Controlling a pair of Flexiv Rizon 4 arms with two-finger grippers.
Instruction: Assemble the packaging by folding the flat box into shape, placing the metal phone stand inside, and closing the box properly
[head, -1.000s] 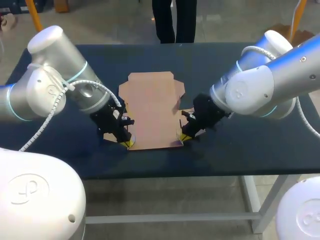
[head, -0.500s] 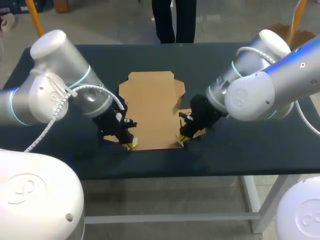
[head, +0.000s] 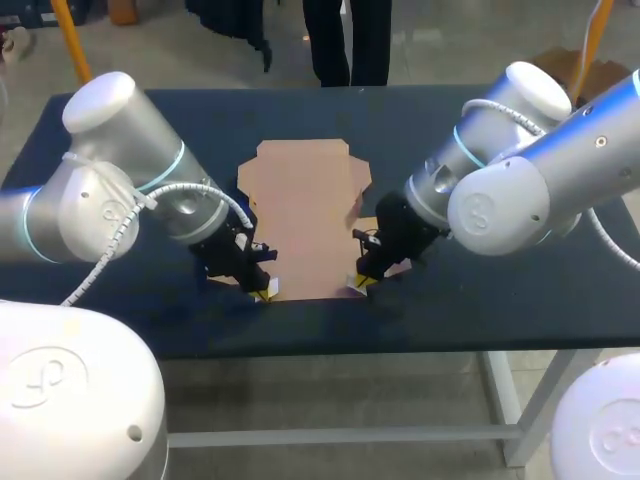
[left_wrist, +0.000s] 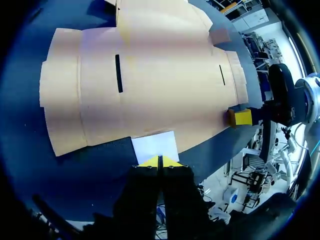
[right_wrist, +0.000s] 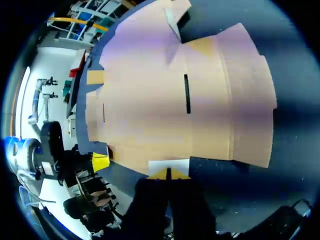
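Box (head: 305, 215) lies as a flat blank in the middle of the table (head: 470, 300). The left gripper (head: 265, 292) and right gripper (head: 360, 285) sit at its two near corners, each with fingers squeezed together right behind a small white tab (left_wrist: 156, 146). To fold it well, I reckon both should lift evenly so the near panel bends on its crease instead of buckling or skidding.
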